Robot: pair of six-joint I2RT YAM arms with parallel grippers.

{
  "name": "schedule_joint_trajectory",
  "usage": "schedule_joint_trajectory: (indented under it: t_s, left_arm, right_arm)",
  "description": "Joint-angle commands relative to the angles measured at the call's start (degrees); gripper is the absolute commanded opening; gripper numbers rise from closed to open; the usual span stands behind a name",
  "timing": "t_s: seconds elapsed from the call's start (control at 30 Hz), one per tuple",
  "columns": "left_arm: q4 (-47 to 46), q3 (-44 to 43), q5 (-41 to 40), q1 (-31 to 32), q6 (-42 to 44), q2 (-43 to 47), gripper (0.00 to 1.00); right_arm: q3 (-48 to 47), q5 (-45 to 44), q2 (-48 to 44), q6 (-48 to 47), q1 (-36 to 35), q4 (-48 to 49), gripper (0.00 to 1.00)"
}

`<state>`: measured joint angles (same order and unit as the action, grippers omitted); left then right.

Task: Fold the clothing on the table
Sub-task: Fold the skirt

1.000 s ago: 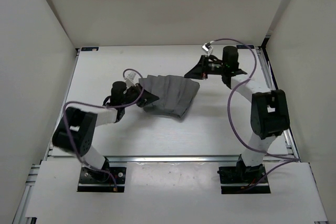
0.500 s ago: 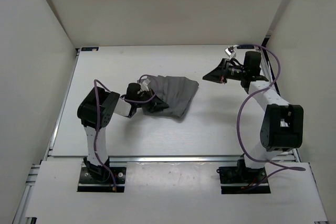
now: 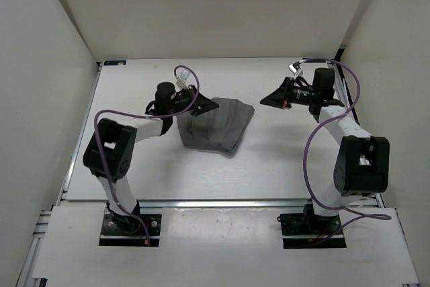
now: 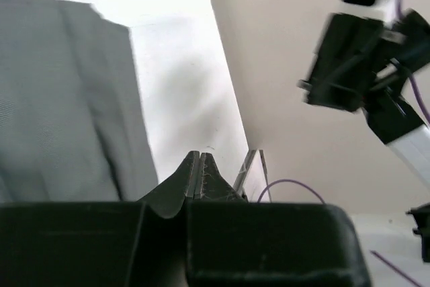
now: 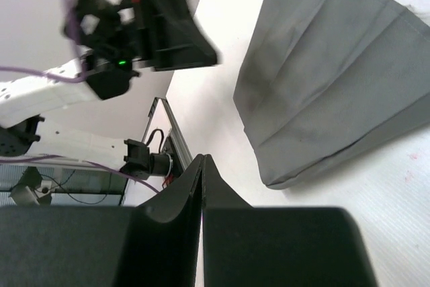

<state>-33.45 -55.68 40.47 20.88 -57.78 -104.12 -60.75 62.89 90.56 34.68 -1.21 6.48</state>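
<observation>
The flat white bench (image 3: 168, 173) lies bare across its near half and along its far strip, room enough for a claw to pass. The mid-grey pleated fabric garment (image 3: 218, 129) fills the middle. The shut left claw (image 3: 215, 105) sits at its far left edge, and the shut right claw (image 3: 263, 100) stands near its far right corner, with a bare gap between. White side walls (image 3: 47, 99) close off both flanks

Matt pleated cloth clothing (image 3: 216, 124)
</observation>
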Motion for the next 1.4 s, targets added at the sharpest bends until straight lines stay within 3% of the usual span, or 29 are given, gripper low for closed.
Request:
schedule_joint_trajectory:
  t_s: [0.0, 0.1, 0.27, 0.4, 0.53, 0.77, 0.83, 0.93, 1.13, 1.37]
  left_arm:
    - [7.1, 4.8, -1.7, 0.2, 4.2, 6.9, 0.0]
    - [11.2, 11.3, -6.0, -2.9, 8.5, 10.9, 0.0]
    - [5.9, 22.3, -5.5, -8.8, 5.9, 8.8, 0.0]
    - [8.5, 20.0, -6.8, -7.8, 10.0, 4.3, 0.0]
    - [6.8, 19.3, -5.7, -8.2, 7.7, 4.1, 0.0]
    - [8.8, 16.6, -12.8, -8.1, 8.7, 20.2, 0.02]
    - [5.0, 15.7, -13.6, -6.7, 6.0, 23.3, 0.06]
    - [2.8, 10.1, -10.5, -2.2, 5.0, 21.8, 0.0]
    - [13.0, 0.2, -3.6, 10.3, 13.2, 8.9, 0.0]
    - [1.9, 5.2, -2.1, 13.7, 5.7, -1.3, 0.0]
  right_arm:
    - [0.8, 0.0, -2.7, -0.8, 1.0, 1.3, 0.0]
    - [0.9, 0.1, -3.3, -1.6, 1.0, 0.4, 0.0]
    - [2.0, 0.6, -3.9, -2.2, 3.2, -1.2, 0.0]
    - [1.6, 0.5, -4.5, -3.2, 4.0, -3.0, 0.0]
    - [2.3, 0.1, -4.6, -1.8, 4.6, -1.7, 0.01]
    - [6.9, 0.7, -6.5, 1.0, 5.4, 3.4, 0.0]
    - [8.9, 1.3, -7.8, 1.4, 6.0, 4.5, 0.0]
    - [11.1, 1.4, -8.9, 1.9, 6.5, 5.1, 0.0]
    - [11.8, 1.2, -8.7, 1.6, 7.4, 5.2, 0.0]
    - [10.0, 1.4, -8.2, 1.3, 9.2, 4.1, 0.0]
